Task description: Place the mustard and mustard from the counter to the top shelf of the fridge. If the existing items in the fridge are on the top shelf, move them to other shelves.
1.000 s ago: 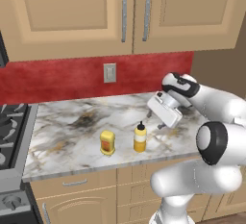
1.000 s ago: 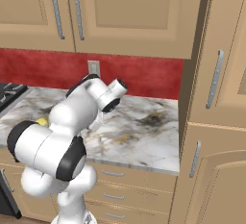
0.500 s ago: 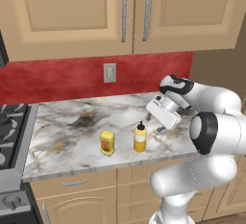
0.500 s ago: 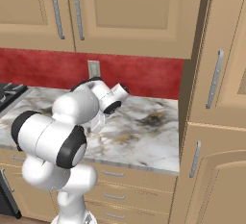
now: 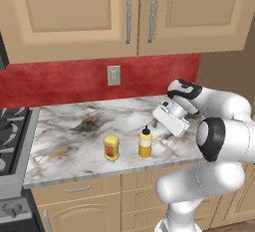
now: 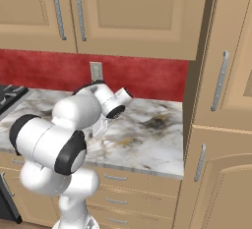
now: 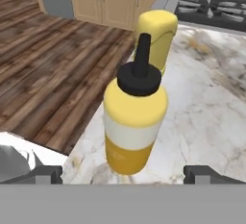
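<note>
Gripper [image 7: 123,172] of mine is standing with its jaws spread wide and nothing between them, its two dark fingertips [image 7: 48,174] showing at either side low in the hand view. I am aiming it straight at the mustard bottle [image 7: 134,115], which is standing upright between the tips' line of sight but apart from them, not touched. In the left base view the gripper [image 5: 168,120] is hanging just to the right of the bottle [image 5: 145,142] and slightly above the counter [image 5: 74,136].

Bottle is showing a yellow body with a pale band, a dark cap and a dark pointed nozzle. The mustard jar [image 5: 111,148] is sitting upright just beside it, to its left in the left base view and behind it in the hand view [image 7: 156,38]; the two are near but not touching. Both are standing close to the counter's front edge.

I am noting a black stove [image 5: 10,136] adjoining the counter at its left end, a red backsplash [image 5: 64,84] with a wall outlet [image 5: 114,75], and tan upper cabinets [image 5: 99,12] above. In the right base view my arm is covering both containers, and tall tan cabinet doors [image 6: 221,125] are bordering the counter [image 6: 147,139].
</note>
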